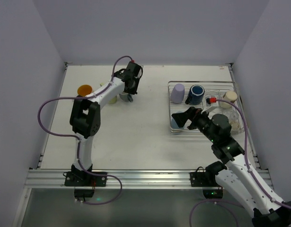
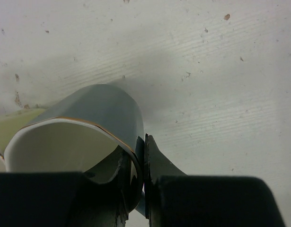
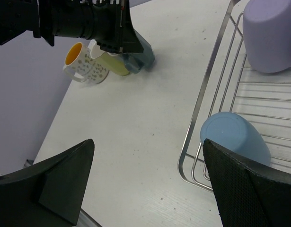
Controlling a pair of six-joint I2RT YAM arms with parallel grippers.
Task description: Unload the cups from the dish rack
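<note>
3 cups are out at the far left of the table [image 1: 136, 137]: the orange-inside mug [image 3: 81, 66], the yellow-green cup [image 3: 112, 64] and the grey cup [image 2: 98, 109], its rim pinched by the left gripper [image 2: 136, 158], 1 finger inside. At the dish rack [image 3: 205, 85], the right gripper [image 3: 147, 151] hangs spread wide above the light blue cup [image 3: 233, 137]; we see the lavender cup [image 3: 270, 33] and navy cup [image 1: 196, 94] behind.

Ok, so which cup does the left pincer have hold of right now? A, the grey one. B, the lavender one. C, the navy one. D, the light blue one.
A: in the left wrist view the left pincer is closed on the wall of the grey cup at its rim, one finger inside and one outside.
</note>
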